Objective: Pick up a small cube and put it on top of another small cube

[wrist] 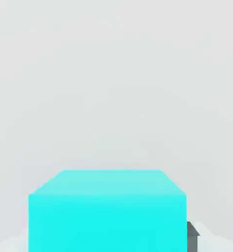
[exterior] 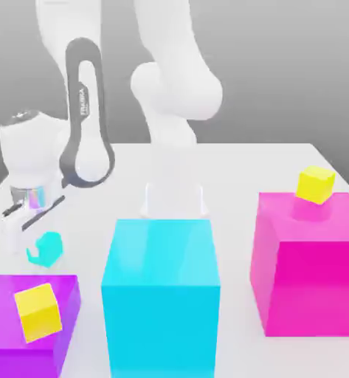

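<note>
The pincer (exterior: 46,246) is down low at the exterior view's left, and it is grasping the turquoise cube (exterior: 49,249). That little cube sits between its two fingers, partly covered by the white finger nearer the exterior view's left; in the hand view, a dark finger pad (wrist: 192,237) lies right up against one side of it. From here I can't tell whether the cube touches the worktop (exterior: 232,258) or is just off it.

Nearer the camera than the pincer, and just beside it, stands the purple block (exterior: 0,306), with a yellow cube (exterior: 38,312) resting on top. The blue block (exterior: 162,317), a big one, stands toward the exterior view's right of the pincer and also nearer the camera. Farther over that way, well apart from the pincer, is the pink block (exterior: 317,280), with another yellow cube (exterior: 315,184) on its top face. The white arm (exterior: 177,88) reaches from behind, above and beyond the blocks, and bends down to the pincer.
</note>
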`<state>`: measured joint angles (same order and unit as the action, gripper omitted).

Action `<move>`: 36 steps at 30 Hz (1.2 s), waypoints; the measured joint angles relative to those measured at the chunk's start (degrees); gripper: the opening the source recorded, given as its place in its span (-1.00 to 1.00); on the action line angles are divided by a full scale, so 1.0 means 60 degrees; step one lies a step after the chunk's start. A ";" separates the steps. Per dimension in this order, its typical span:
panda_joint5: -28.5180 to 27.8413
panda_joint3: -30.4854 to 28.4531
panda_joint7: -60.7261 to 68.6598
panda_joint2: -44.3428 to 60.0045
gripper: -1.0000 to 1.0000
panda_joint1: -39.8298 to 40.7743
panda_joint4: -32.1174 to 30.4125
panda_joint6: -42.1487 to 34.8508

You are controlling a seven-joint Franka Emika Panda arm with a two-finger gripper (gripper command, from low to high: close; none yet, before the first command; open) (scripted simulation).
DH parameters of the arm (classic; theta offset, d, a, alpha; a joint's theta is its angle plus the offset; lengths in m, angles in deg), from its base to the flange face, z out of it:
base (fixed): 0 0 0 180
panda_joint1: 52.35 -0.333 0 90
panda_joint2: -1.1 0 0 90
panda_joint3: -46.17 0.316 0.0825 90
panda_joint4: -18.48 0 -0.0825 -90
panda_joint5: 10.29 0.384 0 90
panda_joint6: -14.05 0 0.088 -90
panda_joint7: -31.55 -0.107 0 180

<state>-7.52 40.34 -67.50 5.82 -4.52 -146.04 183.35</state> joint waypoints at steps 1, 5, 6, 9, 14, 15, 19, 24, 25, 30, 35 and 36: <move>-0.0211 -0.0026 -0.0149 -0.0345 -1.00 0.0055 -0.0060 -0.0282; -0.0215 0.0355 -0.0517 -0.1179 -1.00 -0.0258 0.0295 -0.1476; -0.0084 0.0548 -0.0787 -0.1373 -1.00 -0.0581 0.0467 -0.1812; 0.0397 0.1144 -0.1691 -0.1981 -1.00 -0.1279 0.0999 -0.2837; 0.1399 0.2314 -0.3157 -0.3008 -1.00 -0.2554 0.1901 -0.4570; 0.1595 0.2561 -0.3482 -0.3230 -1.00 -0.2821 0.2058 -0.4912; 0.2283 0.3654 -0.5030 -0.4227 -1.00 -0.3894 0.2519 -0.6236; 0.3070 0.4943 -0.6975 -0.5481 -1.00 -0.5236 0.3003 -0.7818; 0.3229 0.5199 -0.7369 -0.5737 -1.00 -0.5511 0.3101 -0.8140; 0.3982 0.6534 -0.9525 -0.7058 -1.00 -0.6975 0.3563 -0.9768; 0.4283 0.7896 -1.1073 -0.7732 -1.00 -0.7294 0.2949 -0.9748; 0.4376 0.8092 -1.1121 -0.7618 -1.00 -0.7307 0.2709 -0.9389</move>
<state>18.74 88.89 -134.23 -39.88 -48.36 -129.78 127.02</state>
